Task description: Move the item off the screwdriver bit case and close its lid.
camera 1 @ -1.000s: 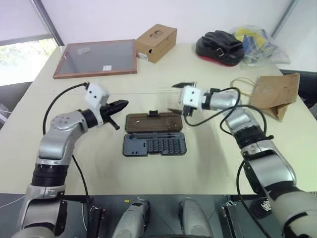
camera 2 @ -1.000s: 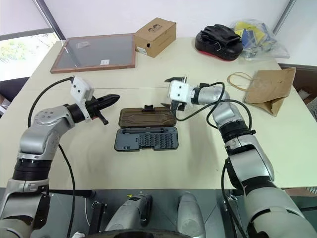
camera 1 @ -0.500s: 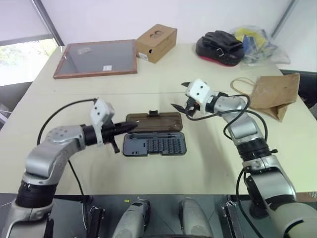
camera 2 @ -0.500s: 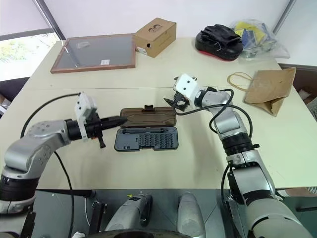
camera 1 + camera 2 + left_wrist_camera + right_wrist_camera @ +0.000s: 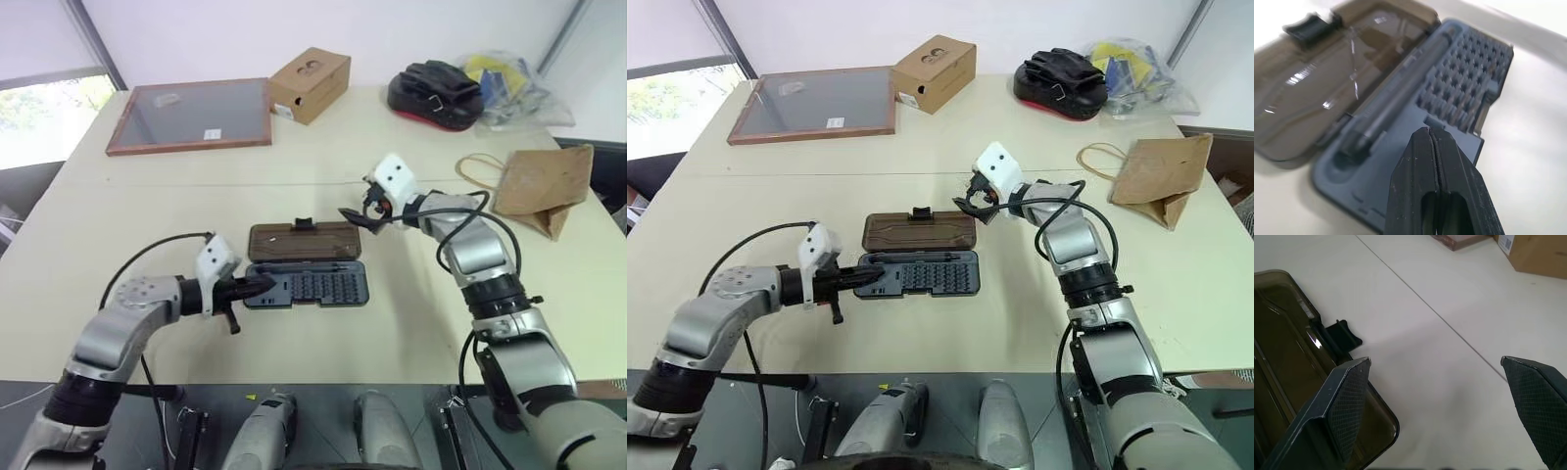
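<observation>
Case: the screwdriver bit case (image 5: 305, 284) is lying open on the table (image 5: 294, 186), its dark tray directly ahead of the left claw (image 5: 257, 285) and its lid (image 5: 303, 241) folded flat on the far side of the tray
Lid: the smoky-brown panel is found just below and ahead of the right claw (image 5: 972, 204), with the small black latch (image 5: 1342, 337) seen beyond that claw's left finger in the right wrist view
Bag: the paper bag (image 5: 542, 186) is set well off the case, far out beyond the right claw near the table's edge, so the first half of the task is judged done
Left claw: fingers pressed together with nothing between them; the tips are seen over the near left corner of the tray, whether touching it cannot be told
Right claw: fingers spread wide and empty, poised at the lid's right end without contact being visible
Changed: over the last second the left arm has been lowered and drawn from beside the lid's left end to the tray's corner; the right wrist has been rolled while its place was kept
Meaning: the tray is probably about to be steadied by the left claw while the lid is lifted from its right end; the lid has not yet been raised
Risk: the light case may be slid across the table if the lid is pushed rather than lifted
</observation>
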Motion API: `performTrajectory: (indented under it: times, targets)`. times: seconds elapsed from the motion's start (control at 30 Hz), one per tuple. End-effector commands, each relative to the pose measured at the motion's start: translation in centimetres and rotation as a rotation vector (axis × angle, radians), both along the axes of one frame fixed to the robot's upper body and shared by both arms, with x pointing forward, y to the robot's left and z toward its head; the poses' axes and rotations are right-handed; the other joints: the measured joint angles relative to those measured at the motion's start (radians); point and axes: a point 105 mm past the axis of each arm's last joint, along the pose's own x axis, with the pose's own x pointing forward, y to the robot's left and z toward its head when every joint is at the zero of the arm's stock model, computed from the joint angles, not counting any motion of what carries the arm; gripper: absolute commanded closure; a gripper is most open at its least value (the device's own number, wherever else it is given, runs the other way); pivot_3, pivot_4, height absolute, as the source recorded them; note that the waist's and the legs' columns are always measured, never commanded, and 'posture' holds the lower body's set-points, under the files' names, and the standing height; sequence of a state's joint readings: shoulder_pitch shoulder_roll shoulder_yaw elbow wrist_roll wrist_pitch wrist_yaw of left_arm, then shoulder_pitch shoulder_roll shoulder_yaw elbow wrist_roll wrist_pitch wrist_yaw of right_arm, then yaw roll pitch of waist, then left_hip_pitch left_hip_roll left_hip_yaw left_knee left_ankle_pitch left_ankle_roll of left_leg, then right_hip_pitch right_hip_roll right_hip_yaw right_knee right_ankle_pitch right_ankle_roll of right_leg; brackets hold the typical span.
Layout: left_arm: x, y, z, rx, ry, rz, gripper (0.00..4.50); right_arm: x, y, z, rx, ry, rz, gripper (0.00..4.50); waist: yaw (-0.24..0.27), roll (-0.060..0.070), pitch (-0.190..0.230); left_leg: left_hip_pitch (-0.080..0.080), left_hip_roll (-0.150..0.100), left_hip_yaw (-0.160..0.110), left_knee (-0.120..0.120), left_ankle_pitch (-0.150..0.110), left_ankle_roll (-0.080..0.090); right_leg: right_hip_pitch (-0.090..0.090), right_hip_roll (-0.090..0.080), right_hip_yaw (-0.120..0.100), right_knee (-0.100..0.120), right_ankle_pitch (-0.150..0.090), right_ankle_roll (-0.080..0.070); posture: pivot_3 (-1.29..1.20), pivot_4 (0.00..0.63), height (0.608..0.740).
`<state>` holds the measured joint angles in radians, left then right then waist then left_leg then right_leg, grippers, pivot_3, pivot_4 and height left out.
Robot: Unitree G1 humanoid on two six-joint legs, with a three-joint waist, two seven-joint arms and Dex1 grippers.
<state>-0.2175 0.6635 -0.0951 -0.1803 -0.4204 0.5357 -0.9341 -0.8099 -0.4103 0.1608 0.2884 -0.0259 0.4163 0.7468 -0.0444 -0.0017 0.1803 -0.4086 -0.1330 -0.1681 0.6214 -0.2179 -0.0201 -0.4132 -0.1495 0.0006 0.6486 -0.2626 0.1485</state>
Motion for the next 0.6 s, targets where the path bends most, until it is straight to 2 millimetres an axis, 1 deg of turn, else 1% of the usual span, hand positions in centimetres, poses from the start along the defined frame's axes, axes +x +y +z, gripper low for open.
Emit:
performTrajectory:
  times: [0.03,0.17,0.37,0.47,0.6]
  targets:
    - [0.1,0.3,-0.6,0.024,-0.014,0.001,4.50,-0.5,2.3,1.9,-0.026,-0.042,0.116,0.07,0.000,0.000,0.000,0.000,0.000,0.000,0.000,0.000,0.000,0.000,0.000,0.000,0.000,0.000,0.000,0.00,0.150,0.740]
    - [0.2,0.7,-1.1,0.034,-0.009,0.013,4.50,-0.5,3.7,1.5,-0.074,-0.002,0.204,0.07,0.000,0.000,0.000,0.000,0.000,0.000,0.000,0.000,0.000,0.000,0.000,0.000,0.000,0.000,0.000,0.00,0.150,0.740]
    - [0.2,0.8,-1.4,0.037,-0.013,0.027,4.50,0.2,5.1,0.0,-0.173,0.057,0.295,0.07,0.000,0.000,0.000,0.001,0.000,0.000,0.000,0.000,0.000,0.000,0.000,0.000,0.000,0.000,0.000,0.00,0.150,0.740]
    - [0.1,0.8,-1.4,0.035,-0.018,0.032,4.50,0.8,5.1,-1.0,-0.211,0.069,0.303,0.07,-0.001,0.000,0.000,0.001,0.000,0.000,0.000,0.000,0.000,0.000,0.000,0.000,0.000,0.000,0.000,0.00,0.150,0.740]
    - [-0.2,1.0,-1.0,0.030,-0.031,0.057,4.50,1.5,4.4,-2.4,-0.260,0.068,0.292,0.07,-0.001,0.000,0.000,0.001,0.000,0.000,0.000,0.000,0.000,0.000,0.000,0.000,0.000,0.000,0.000,0.00,0.150,0.740]
